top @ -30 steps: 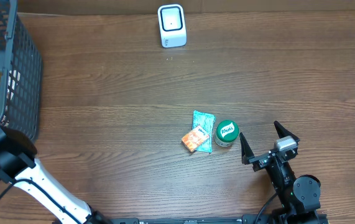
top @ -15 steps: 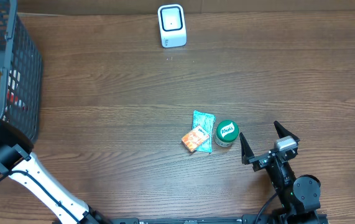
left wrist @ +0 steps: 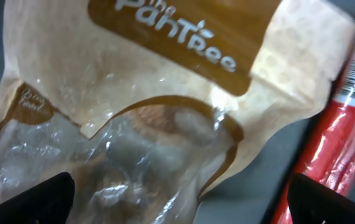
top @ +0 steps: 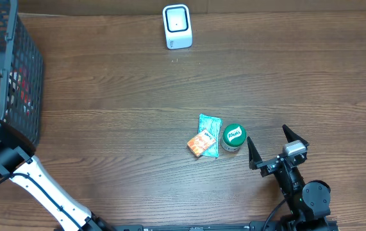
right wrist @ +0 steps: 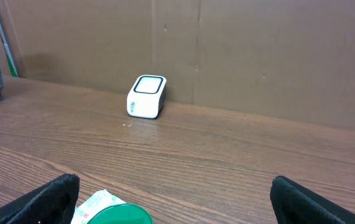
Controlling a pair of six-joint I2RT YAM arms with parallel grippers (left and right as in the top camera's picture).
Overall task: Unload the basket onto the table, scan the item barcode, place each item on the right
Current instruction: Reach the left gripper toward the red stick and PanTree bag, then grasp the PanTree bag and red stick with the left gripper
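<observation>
The white barcode scanner (top: 177,27) stands at the table's far edge, and it also shows in the right wrist view (right wrist: 147,96). My left gripper (left wrist: 180,205) is open inside the dark basket (top: 19,70). It hovers close over a tan pouch with a clear window (left wrist: 133,93), which lies loose between the spread fingertips (left wrist: 46,199). A red packet with a barcode (left wrist: 345,118) lies beside the pouch. My right gripper (top: 277,146) stands open and empty, just right of a green-lidded jar (top: 233,136).
An orange packet (top: 201,142) and a teal packet (top: 209,130) lie against the jar at mid-table. The left arm's white link (top: 41,186) crosses the front left corner. A brown wall (right wrist: 258,50) rises behind the scanner.
The left arm has moved down into the basket and its jaws have gone from shut to wide. The right arm and the table items have not moved.
</observation>
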